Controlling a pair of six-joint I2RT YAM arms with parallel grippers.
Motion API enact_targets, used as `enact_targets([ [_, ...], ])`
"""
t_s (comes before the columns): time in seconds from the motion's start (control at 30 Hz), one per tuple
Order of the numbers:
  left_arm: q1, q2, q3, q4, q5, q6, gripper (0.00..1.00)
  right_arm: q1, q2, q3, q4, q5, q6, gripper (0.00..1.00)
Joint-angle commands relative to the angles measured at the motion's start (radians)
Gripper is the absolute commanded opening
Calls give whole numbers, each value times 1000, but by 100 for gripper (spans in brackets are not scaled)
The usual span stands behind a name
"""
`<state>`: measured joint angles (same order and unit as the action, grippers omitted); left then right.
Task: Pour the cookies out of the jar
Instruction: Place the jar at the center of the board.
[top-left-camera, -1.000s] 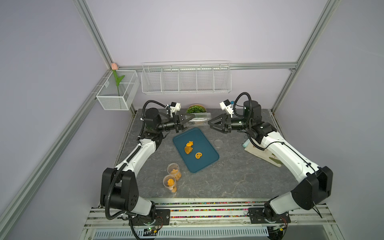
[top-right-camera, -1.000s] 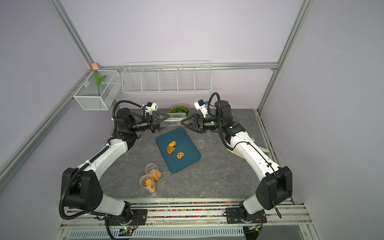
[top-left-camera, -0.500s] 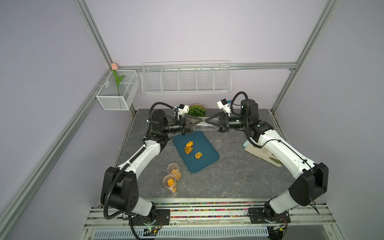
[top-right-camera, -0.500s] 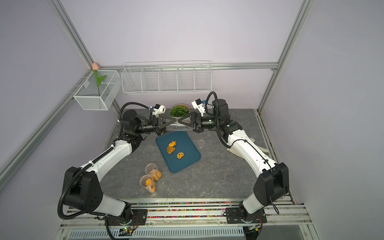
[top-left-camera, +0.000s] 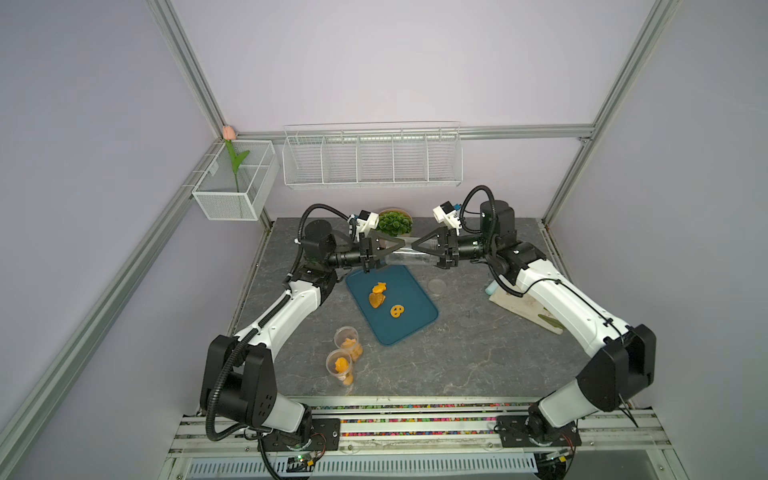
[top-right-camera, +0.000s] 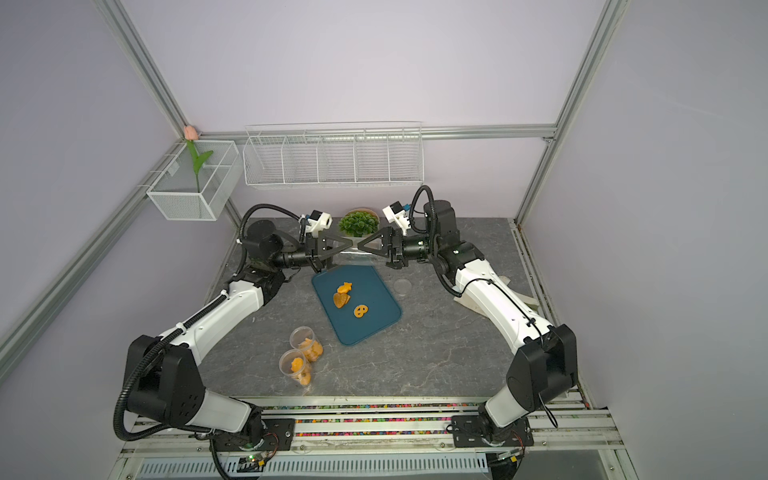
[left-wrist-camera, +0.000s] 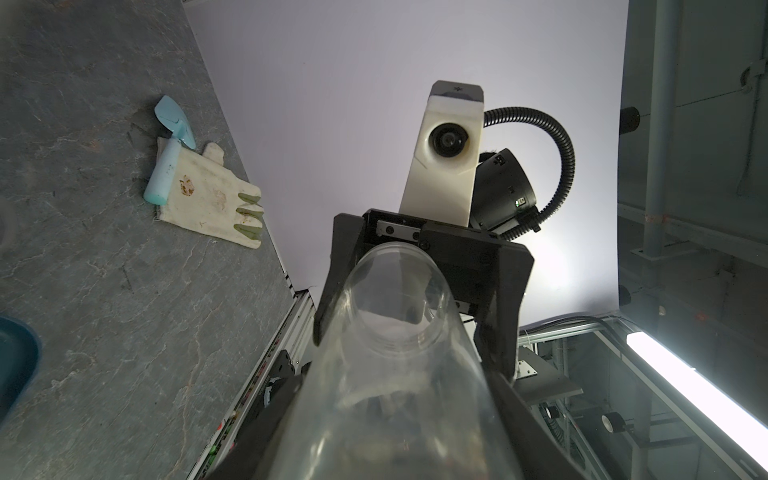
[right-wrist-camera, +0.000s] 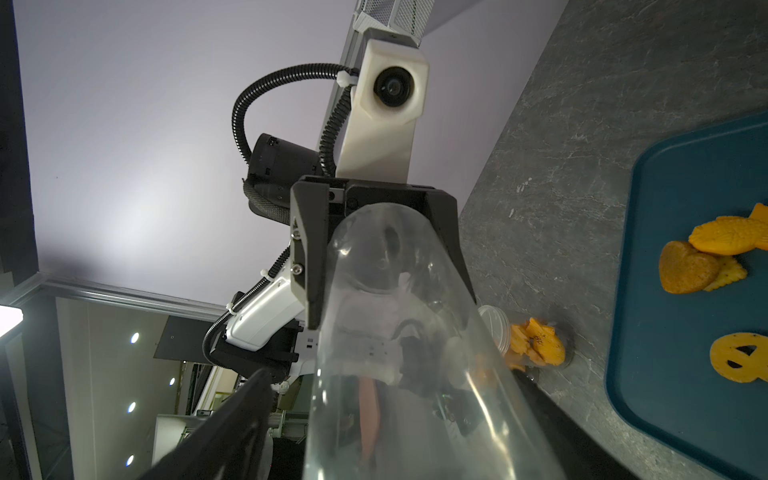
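The clear plastic jar hangs level above the far rim of the teal tray, towards the back edge of the grey desk, and looks empty. Orange cookies lie on the tray. The jar's long axis runs side to side, with the mouth seemingly towards the right end effector, which straddles it, released. The left end effector is clenched on the other end. I'd hold that grip firm and back the right one off along the axis.
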<state>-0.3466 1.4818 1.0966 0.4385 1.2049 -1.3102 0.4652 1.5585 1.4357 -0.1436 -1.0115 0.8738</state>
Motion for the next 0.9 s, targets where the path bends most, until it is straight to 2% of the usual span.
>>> enact_targets([
  [0.0,2,-14,22,-29,-15,22,61,0,-54,-18,-13,-73,6,90],
  [0.2,3,-11,32,-33,-17,25,61,7,-66,-30,-27,-84,-8,90],
  [0.37,2,-14,28,-39,-15,26,61,9,-72,-44,-11,-82,-6,99],
  [0.4,3,-16,25,-40,-13,26,61,9,-71,-45,-3,-83,0,93],
  [0.47,3,-16,23,-40,-12,26,61,10,-69,-50,13,-84,13,89],
  [0.53,2,-17,22,-41,-7,26,61,9,-71,-52,19,-82,14,78],
  [0.57,2,-17,22,-40,-6,26,61,10,-71,-53,22,-81,16,76],
  [0.87,1,-17,19,-39,3,26,62,12,-76,-58,39,-65,25,75],
])
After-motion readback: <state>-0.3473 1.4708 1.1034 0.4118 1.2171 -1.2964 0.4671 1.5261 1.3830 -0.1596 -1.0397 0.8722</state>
